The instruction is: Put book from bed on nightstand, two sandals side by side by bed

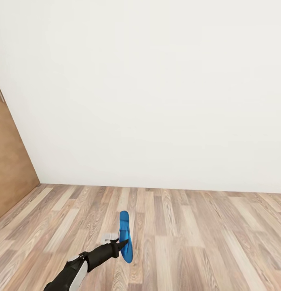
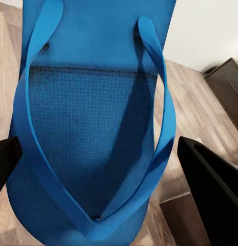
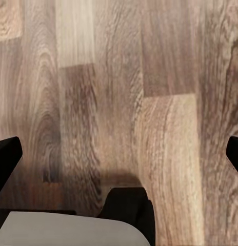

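Note:
One sandal (image 1: 124,230) hangs edge-on above the wood-plank floor (image 1: 189,238), with my left gripper (image 1: 122,243) shut on its lower end. Seen close in the left wrist view, the sandal (image 2: 88,102) is bright blue with a blue V-shaped strap, and it sits between the two black fingers (image 2: 214,200) of the left gripper (image 2: 106,177). My right gripper (image 3: 119,156) is open over bare floor planks with nothing between its fingers. The book, the bed and the nightstand are out of view.
A plain white wall (image 1: 156,93) stands ahead, meeting the floor a short way beyond the sandal. A tan wooden door (image 1: 11,161) is at the left. A dark brown cabinet (image 2: 226,87) stands against the wall in the left wrist view.

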`<state>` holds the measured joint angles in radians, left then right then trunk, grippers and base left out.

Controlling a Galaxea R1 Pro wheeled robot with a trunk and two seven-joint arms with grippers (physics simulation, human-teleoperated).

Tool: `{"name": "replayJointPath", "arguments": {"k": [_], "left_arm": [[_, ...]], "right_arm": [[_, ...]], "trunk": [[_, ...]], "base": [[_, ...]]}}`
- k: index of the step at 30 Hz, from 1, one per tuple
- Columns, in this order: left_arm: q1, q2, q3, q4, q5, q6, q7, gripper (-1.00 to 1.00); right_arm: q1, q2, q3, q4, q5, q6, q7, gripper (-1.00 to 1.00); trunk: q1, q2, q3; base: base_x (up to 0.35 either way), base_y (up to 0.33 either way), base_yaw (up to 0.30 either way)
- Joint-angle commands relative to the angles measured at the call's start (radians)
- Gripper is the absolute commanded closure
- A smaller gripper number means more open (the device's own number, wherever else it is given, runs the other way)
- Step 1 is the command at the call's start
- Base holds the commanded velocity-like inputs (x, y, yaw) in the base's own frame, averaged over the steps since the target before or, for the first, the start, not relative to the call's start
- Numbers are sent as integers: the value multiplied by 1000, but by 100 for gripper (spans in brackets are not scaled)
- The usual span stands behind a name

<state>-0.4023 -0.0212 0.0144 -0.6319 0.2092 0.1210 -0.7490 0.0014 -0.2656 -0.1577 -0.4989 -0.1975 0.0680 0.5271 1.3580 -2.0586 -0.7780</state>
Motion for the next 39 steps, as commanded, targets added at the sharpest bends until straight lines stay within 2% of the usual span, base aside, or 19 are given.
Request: {"name": "replayJointPath", "arguments": {"k": [1, 3, 5, 13, 21, 33, 39], "left_arm": [[0, 5, 1, 2, 10, 10, -6, 100], [0, 26, -1, 27, 11, 6, -9, 100], [0, 46, -2, 93, 9, -13, -14, 100], [1, 57, -5, 243, -6, -149, -15, 100], [2, 55, -5, 259, -9, -161, -9, 100], [2, 55, -5, 259, -8, -158, -9, 100], [2, 55, -5, 259, -8, -158, -7, 100]], "right_arm": [[0, 0, -3, -2, -9, 7, 5, -100], [0, 0, -3, -2, -9, 7, 5, -100], [0, 0, -3, -3, -10, 7, 5, -100], [0, 0, -3, -2, -10, 7, 5, -100], [0, 1, -3, -1, -9, 7, 4, -100], [0, 2, -3, 0, -6, 7, 2, -100], [0, 2, -2, 0, -5, 7, 2, -100]], "trunk": [[0, 0, -1], [0, 0, -1], [0, 0, -1], [0, 0, -1], [0, 0, -1], [0, 0, -1], [0, 0, -1]], "base": [[323, 0, 0], [323, 0, 0], [323, 0, 0], [317, 0, 0], [74, 0, 0], [245, 0, 1], [35, 0, 189]]}}
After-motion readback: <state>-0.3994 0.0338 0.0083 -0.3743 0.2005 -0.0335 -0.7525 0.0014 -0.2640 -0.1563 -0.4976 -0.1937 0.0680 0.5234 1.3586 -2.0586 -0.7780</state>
